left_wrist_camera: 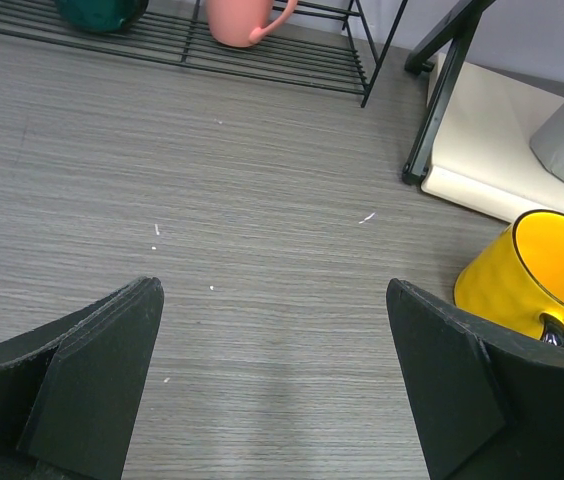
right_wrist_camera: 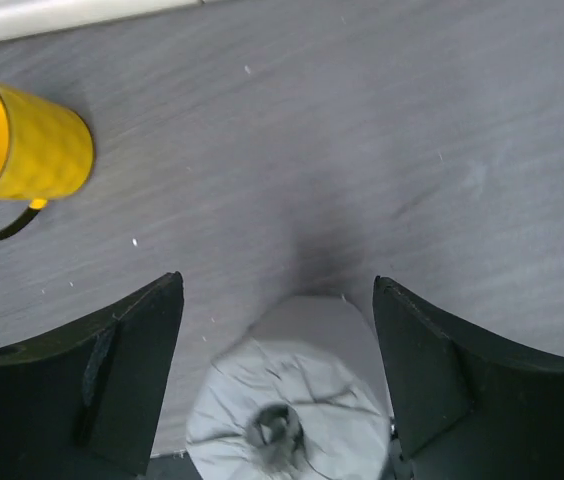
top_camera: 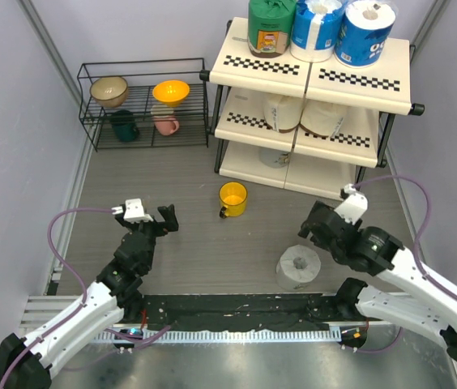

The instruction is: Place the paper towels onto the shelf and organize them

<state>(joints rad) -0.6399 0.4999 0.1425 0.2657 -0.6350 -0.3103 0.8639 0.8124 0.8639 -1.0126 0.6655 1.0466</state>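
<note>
Grey-white paper towel roll stands on end on the table, near the front edge and well apart from the shelf. The right gripper is up behind and to the right of it with jaws spread, not yet around the roll or touching it. The left gripper hovers over the table with jaws wide apart, a yellow cup to its right. The shelf's top tier carries a green roll and two blue-and-white rolls. The middle tier holds two cream rolls, and the bottom tier another grey-white roll.
</note>
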